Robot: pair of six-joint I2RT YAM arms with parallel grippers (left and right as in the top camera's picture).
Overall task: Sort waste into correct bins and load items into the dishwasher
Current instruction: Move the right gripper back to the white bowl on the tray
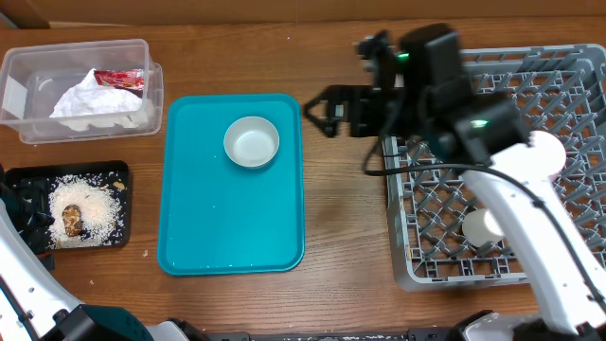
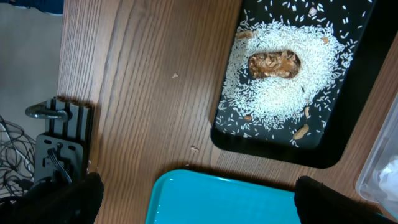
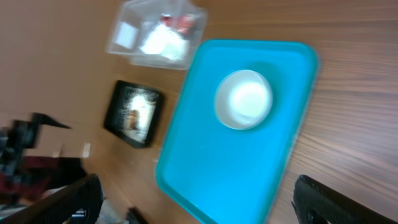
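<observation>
Bowl (image 1: 251, 142), greyish with a white inside, upright on the far half of the teal tray (image 1: 237, 218), a little to the left of the right gripper (image 1: 314, 112). Its fingers stand wide apart, holding nothing, above bare wooden table (image 1: 341, 218) between tray and grey dish rack (image 1: 445, 218). Left gripper (image 2: 196, 186), also spread and empty, hovers by the teal tray's corner, near the black tray (image 1: 19, 175) of rice scraps (image 1: 95, 204) and brown lump (image 1: 73, 220). Napkin (image 1: 90, 102) and red wrapper (image 1: 121, 80) lie in the clear tub (image 1: 76, 45)

Brown wood-grain table (image 1: 346, 227), pale grey floor (image 2: 28, 62) past its edge, black clamp (image 2: 62, 143), tangled cables (image 2: 12, 165), soft even light
</observation>
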